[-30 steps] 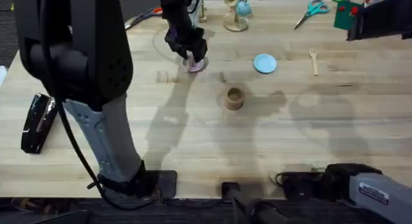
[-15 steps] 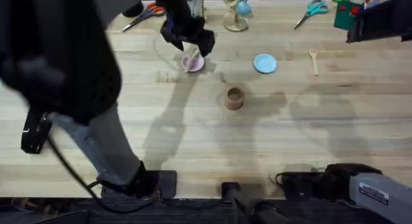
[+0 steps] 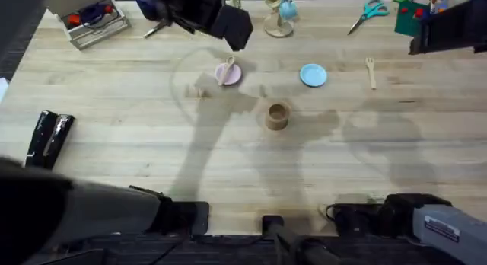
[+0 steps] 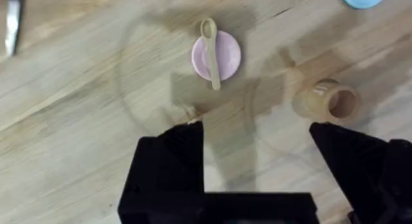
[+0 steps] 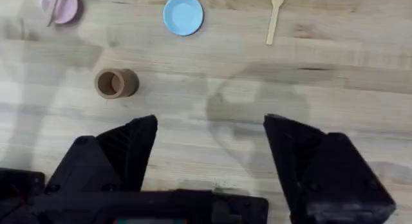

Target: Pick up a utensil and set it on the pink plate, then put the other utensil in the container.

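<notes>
Workshop, wooden workbench (image 3: 152,135), scissors (image 3: 368,11)

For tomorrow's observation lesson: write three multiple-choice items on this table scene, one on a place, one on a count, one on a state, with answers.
1. Where does the wooden spoon lie?
A. across the pink plate
B. inside the wooden cup
C. on the blue plate

2. How many small round plates are on the table?
A. one
B. two
C. three

3. How is the left claw?
A. open and empty
B. shut on the fork
C. shut on the spoon

Answers: 1 A, the spoon rests over the pink plate; 2 B, one pink, one blue; 3 A, its fingers stand apart with nothing between.
</notes>
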